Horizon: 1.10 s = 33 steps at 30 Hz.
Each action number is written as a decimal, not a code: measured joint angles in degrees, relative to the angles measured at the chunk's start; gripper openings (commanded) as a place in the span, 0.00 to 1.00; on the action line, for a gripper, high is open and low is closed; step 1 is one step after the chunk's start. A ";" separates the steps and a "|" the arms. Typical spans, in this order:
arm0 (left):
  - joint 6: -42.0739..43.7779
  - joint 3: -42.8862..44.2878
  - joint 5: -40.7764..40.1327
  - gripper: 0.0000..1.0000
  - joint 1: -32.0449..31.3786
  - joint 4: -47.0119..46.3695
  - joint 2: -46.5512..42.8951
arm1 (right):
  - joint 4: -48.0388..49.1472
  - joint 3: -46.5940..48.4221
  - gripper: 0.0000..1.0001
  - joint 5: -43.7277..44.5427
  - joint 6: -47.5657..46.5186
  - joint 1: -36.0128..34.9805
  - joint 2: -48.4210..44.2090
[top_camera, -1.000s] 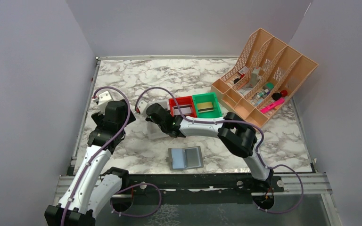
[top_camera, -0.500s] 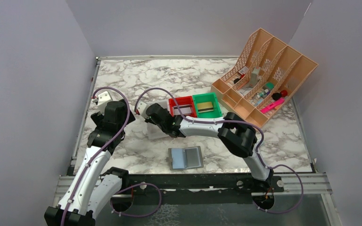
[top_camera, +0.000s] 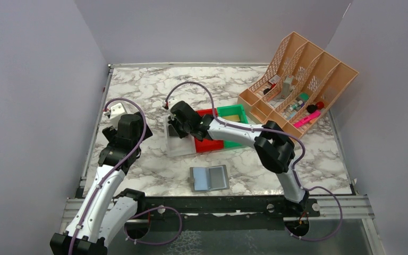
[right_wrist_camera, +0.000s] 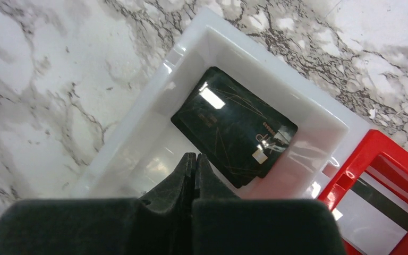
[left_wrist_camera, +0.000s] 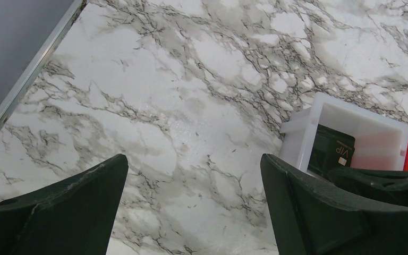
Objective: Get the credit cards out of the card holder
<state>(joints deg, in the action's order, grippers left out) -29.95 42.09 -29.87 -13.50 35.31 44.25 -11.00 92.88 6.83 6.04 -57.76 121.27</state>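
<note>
Hovering over the white bin [right_wrist_camera: 212, 33] with its jaws pressed together on nothing, the right tool [right_wrist_camera: 194, 163] looks to have finished a delivery: two overlapping black credit cards lie inside, apart from the fingers. The bin sits near the middle of the table, a little toward its left edge, touching a red bin [right_wrist_camera: 362, 155] that holds a pale card with a dark stripe [right_wrist_camera: 377, 207]. The left tool [left_wrist_camera: 191, 164] hangs wide open over bare marble near the left edge, holding nothing. The card holder [top_camera: 209, 178] lies spread flat by the near edge, about midway along it, well apart from both arms. A clean finish probably means lifting the right tool straight up so it clears the bin wall without dragging it, then spreading the jaws before coming down on the holder; the idle left tool could pin the holder so it does not slide. The upper black card is glossy, catching the light, with a small chip and "VIP" lettering, and lies askew to the bin's walls. The holder shows one pale blue panel and one grey; whether any cards remain in it cannot be told from here.
</note>
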 measured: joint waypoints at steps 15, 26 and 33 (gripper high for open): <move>0.00 0.00 0.00 0.99 0.00 -0.02 0.00 | -9.42 7.43 0.01 -1.40 5.92 -0.31 7.65; 0.00 0.00 0.00 0.99 0.00 -0.02 0.00 | -12.35 11.65 0.01 3.67 5.95 -0.31 10.32; 0.02 0.00 0.00 0.99 0.00 -0.02 0.00 | -12.72 12.15 0.01 6.14 5.92 -0.31 10.75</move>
<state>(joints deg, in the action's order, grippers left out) -29.93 42.09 -29.87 -13.50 35.29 44.25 -23.73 105.03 12.97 11.97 -58.06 132.03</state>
